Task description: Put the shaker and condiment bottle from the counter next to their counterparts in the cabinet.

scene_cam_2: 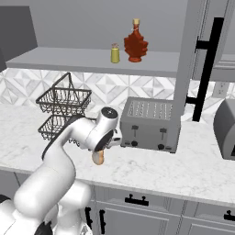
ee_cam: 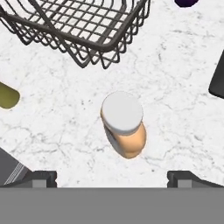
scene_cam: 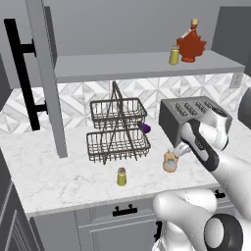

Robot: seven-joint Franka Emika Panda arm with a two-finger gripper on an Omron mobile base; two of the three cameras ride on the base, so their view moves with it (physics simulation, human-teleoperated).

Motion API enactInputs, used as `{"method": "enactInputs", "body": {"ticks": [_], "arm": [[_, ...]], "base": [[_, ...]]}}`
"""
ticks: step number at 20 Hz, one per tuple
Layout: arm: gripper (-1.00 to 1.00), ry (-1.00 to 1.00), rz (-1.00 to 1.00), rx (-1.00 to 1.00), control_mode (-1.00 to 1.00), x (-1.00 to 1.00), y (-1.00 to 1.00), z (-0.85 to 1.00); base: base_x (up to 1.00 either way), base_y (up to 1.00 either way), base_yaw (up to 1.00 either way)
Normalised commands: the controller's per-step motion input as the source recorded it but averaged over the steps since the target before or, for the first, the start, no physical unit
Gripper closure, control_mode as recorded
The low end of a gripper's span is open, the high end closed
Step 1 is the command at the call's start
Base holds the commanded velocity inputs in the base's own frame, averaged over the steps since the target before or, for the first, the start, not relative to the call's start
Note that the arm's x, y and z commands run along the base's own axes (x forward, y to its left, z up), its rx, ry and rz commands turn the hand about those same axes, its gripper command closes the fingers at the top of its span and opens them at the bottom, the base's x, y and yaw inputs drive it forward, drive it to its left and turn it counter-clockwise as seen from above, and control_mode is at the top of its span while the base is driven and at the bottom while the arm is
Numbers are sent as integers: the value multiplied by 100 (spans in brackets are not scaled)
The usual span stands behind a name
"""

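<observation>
The condiment bottle, squat and orange-tan with a white cap, stands on the marble counter in front of the toaster. My gripper hovers just above it, open, with a fingertip on each side and nothing held. The olive-yellow shaker stands further left near the counter's front edge. On the cabinet shelf are the counterparts: a matching shaker and a dark-red bottle. The cabinet door stands open.
A two-tier wire basket sits at the back of the counter, a small purple object beside it. A grey toaster stands right of the bottle. Drawer fronts run below the counter.
</observation>
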Motion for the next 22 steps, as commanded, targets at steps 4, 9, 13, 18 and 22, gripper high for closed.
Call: {"method": "enactInputs", "body": {"ticks": [4, 9, 13, 18, 22], "arm": [[-100, 4, 0, 0, -100, 22, 0, -19], [-100, 4, 0, 0, -100, 23, 0, -17], [-100, 3, 0, 0, -100, 19, 0, -18], [-100, 5, 0, 2, -100, 14, 0, -20], [-100, 7, 0, 1, -100, 13, 0, -23]], "base": [[0, 0, 0], [0, 0, 0], [0, 0, 0], [0, 0, 0], [0, 0, 0]]}}
